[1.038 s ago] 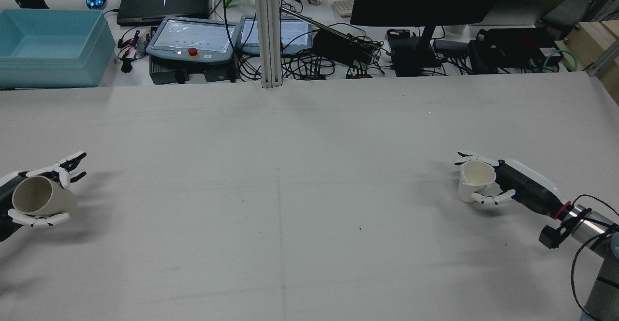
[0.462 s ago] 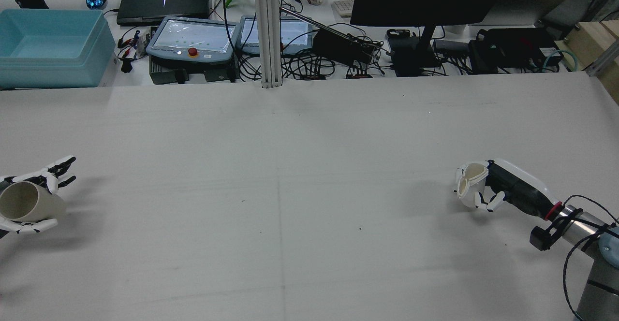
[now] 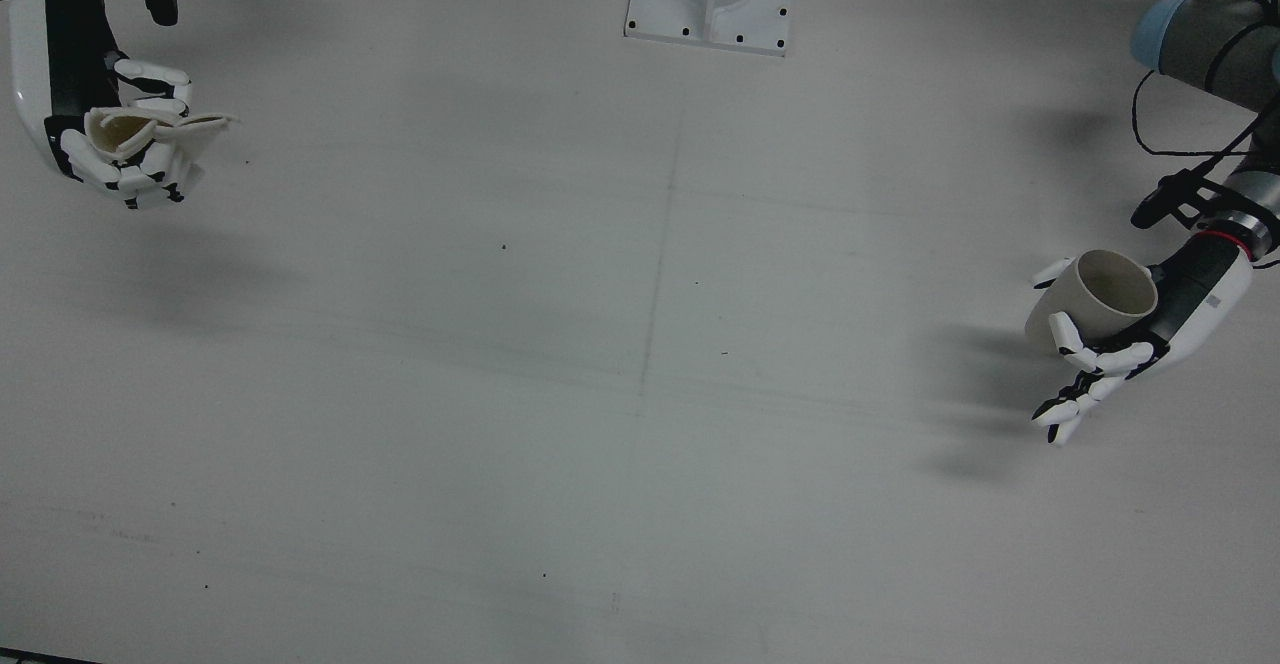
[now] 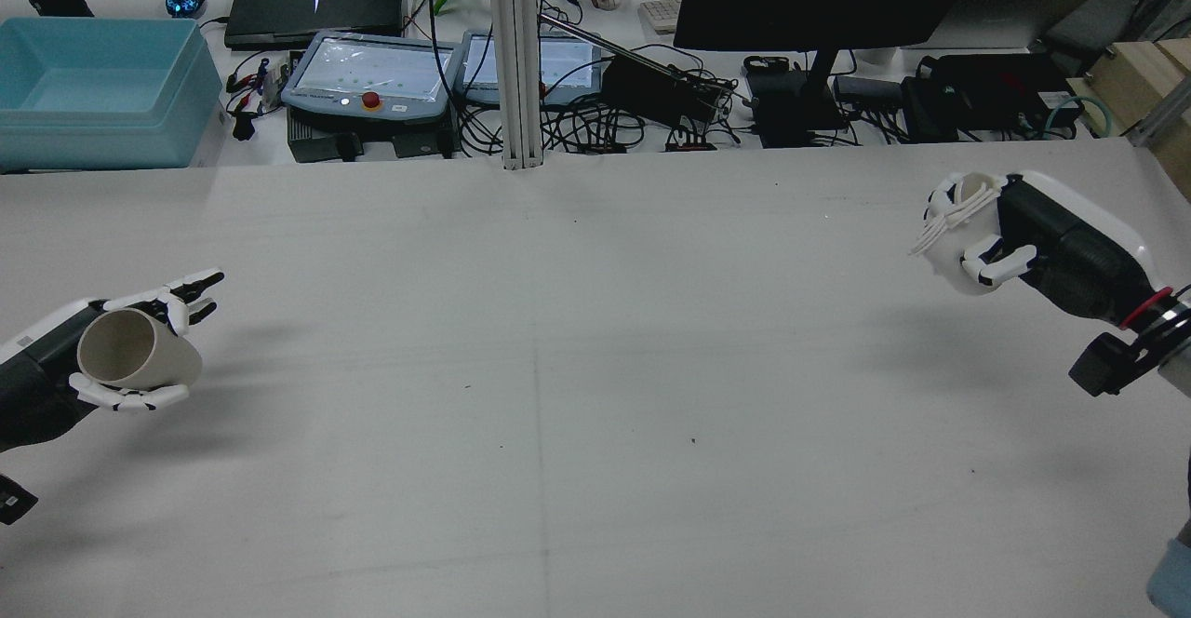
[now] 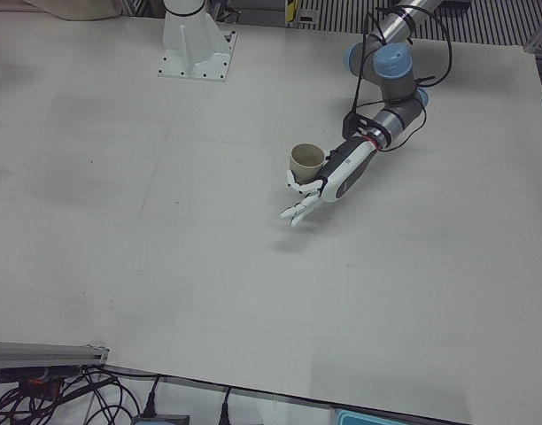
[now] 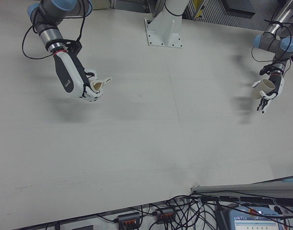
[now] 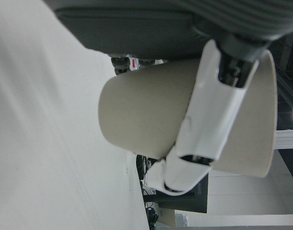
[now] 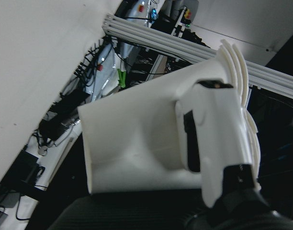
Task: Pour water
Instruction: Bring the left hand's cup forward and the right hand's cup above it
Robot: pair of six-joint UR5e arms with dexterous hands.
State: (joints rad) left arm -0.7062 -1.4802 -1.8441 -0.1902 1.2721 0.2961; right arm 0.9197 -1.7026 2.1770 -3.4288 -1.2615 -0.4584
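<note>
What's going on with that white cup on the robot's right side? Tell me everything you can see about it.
The white cup looks like thin paper or plastic and is badly crushed: its wall is dented and its rim is pinched nearly flat into folds. The right hand grips it with fingers wrapped round the body, holding it in the air above the table, tilted, rim pointing mostly upward. Nothing else touches it. Whether it holds water cannot be seen.

The left hand (image 4: pixel 112 357) with its cup (image 4: pixel 135 350) hangs above the bench (image 4: pixel 595 367) at the robot's left edge, the right hand (image 4: pixel 1005 241) with a crushed cup (image 4: pixel 958 227) far opposite.
</note>
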